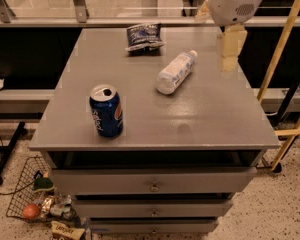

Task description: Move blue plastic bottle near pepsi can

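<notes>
The blue plastic bottle (176,72) lies on its side on the grey table top (205,119), right of centre, with its white cap pointing to the back right. The pepsi can (106,110) stands upright near the front left, its top opened. The two are well apart. My gripper (232,48) hangs below the arm's white wrist housing (235,1) over the back right of the table, to the right of the bottle and above it, touching nothing.
A crinkled dark blue snack bag (144,36) lies at the back centre. The table is a drawer cabinet (152,184). A wire basket (35,199) with litter sits on the floor at the lower left. A yellow frame (282,59) stands to the right.
</notes>
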Motion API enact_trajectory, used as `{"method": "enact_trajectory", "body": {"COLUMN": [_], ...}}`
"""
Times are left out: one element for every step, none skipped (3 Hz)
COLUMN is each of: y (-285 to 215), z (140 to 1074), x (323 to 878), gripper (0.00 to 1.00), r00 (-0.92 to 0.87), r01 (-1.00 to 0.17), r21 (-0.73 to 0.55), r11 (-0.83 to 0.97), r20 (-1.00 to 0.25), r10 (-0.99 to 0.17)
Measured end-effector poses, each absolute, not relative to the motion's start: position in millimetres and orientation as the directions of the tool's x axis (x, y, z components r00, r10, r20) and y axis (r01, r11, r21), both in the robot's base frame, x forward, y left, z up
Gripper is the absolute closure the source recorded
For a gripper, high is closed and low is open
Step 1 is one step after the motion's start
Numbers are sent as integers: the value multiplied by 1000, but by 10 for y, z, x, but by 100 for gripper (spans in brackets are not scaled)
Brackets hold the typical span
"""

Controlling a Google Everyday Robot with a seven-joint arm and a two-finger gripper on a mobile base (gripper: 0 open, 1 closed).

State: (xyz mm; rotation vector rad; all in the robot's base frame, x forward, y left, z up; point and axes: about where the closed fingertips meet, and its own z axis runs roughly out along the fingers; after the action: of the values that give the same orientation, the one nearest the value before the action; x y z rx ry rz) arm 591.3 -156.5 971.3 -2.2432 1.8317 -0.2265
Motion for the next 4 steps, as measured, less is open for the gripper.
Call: {"method": "enact_trajectory", "body": {"y": [-1490,-1430,-1376,-1310], "z": [9427,9130,8830,8683], "x": [6302,6478,6600,6662], "gripper": [0,0,0,0], "r00": [239,237,234,240], "r01": [-934,-940,-948,-950], "r21": [-264,-238,-202,-181], "r11": [-239,-243,-245,-255], "r20": [36,55,79,102], "r10": [-970,-970,-969,-965]}}
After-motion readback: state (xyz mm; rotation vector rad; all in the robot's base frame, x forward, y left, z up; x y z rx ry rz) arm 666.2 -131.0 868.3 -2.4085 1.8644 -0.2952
